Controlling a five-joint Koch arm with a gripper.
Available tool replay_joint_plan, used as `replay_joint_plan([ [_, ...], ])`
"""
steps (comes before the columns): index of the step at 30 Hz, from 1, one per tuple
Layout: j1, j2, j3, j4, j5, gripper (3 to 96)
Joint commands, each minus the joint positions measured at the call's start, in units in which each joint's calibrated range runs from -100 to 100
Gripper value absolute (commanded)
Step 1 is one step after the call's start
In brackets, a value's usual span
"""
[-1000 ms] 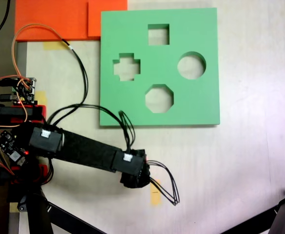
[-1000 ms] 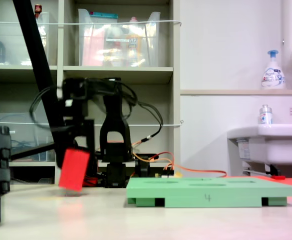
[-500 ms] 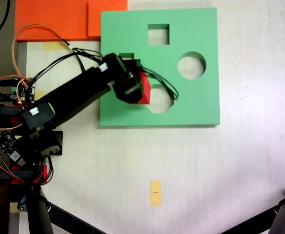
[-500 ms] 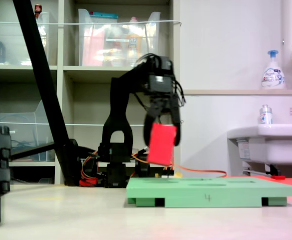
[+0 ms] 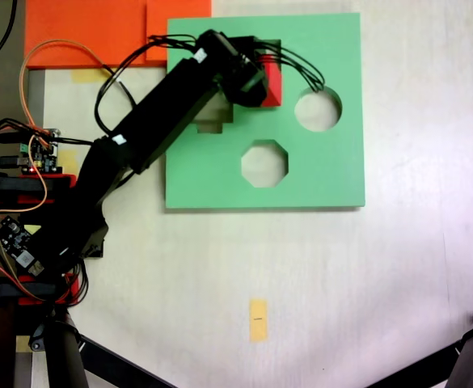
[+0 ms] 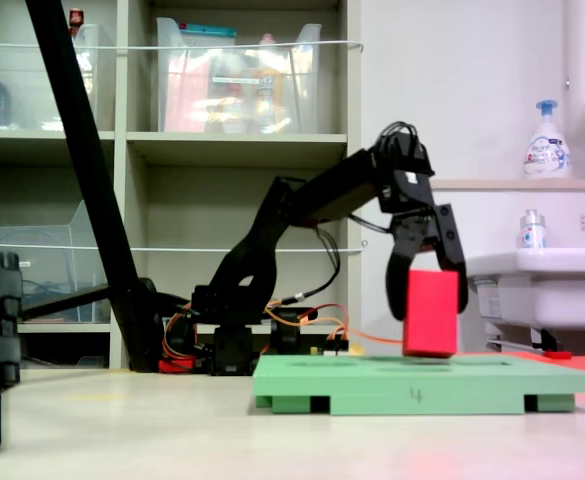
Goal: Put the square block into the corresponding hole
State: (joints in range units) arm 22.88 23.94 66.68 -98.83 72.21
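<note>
Block: red square block [image 6: 431, 312] is up in the air, pinched in your gripper [image 6: 427, 285]. In the second exterior view its bottom edge hangs just above the top face of the green board [image 6: 422, 380], not touching as far as I can see.
Block from above: in the first exterior view only a red sliver shows [image 5: 272, 83], rest is under the gripper head; it sits at the square hole, lower right of it.
Hole: square cutout [image 5: 270, 48] near the board's top edge, mostly covered by gripper & wires; can't tell how well the block lines up w/ it.
Gripper: you're clamped on the block, black fingers [image 6: 457, 275] down either side of it, pointing down.
Arm: black Koch arm [image 5: 151, 121] stretches from the base at the first exterior view's left, diagonally up over the board's top-left corner.
Other holes: cross cutout [image 5: 216, 113] partly under the arm; round one [image 5: 318, 110] right of the block; octagon [image 5: 263, 163] below, both open.
Board: green foam board [image 5: 333, 174] flat on the pale table [image 5: 382, 283].
Around: orange foam sheets [image 5: 90, 28] off the board's top-left corner; small yellow tape strip [image 5: 257, 320] on the table well below the board.
Background: shelf unit w/ bins [image 6: 237, 90] behind the arm, sink [image 6: 537, 290] & soap bottle [image 6: 547, 142] at the second exterior view's right.
</note>
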Motion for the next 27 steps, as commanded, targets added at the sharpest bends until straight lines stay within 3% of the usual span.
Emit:
replay_joint_plan([
  [1,0.88,-1.45,4.1,-1.17,0.88,23.2],
  [27,3.03,3.85,4.3,12.11,3.17,23.4],
])
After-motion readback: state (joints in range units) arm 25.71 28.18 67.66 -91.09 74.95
